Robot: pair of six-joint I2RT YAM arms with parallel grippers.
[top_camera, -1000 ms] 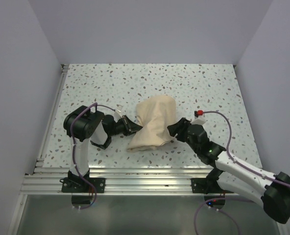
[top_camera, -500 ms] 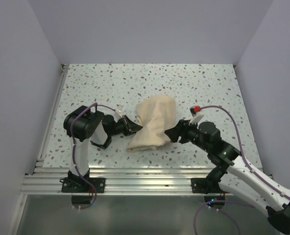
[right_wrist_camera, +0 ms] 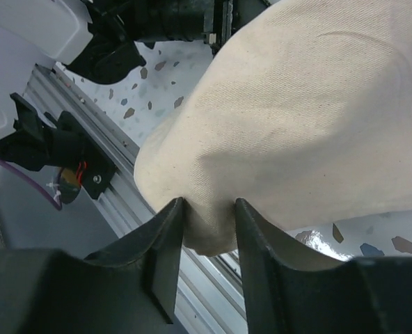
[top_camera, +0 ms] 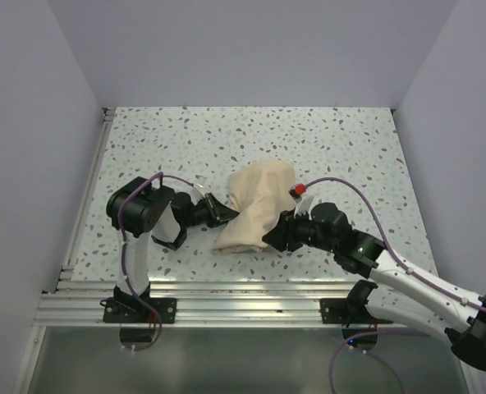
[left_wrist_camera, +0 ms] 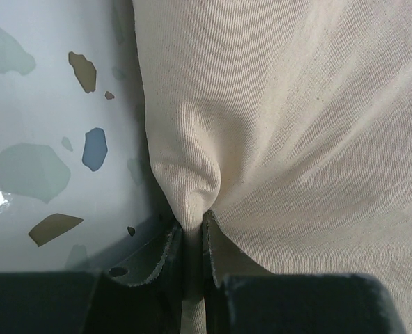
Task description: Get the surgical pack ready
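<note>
The surgical pack lies mid-table as a tan cloth bundle; its tray, instruments and packets are hidden. My left gripper is at the bundle's left side, shut on a narrow fold of the cloth, and the fold runs down between the two jaws of the left gripper. My right gripper reaches in from the right at the bundle's near edge. In the right wrist view the right gripper has its fingers pressed against both sides of a thick bulge of cloth at the lower corner.
A speckled white table carries the bundle, with grey walls on three sides. An aluminium rail runs along the near edge, just below the held corner. A purple cable loops over the right arm.
The right arm has swung left, from beside the bundle's right edge to its near corner. Its jaws have narrowed onto the cloth. The left gripper and the bundle have stayed put.
</note>
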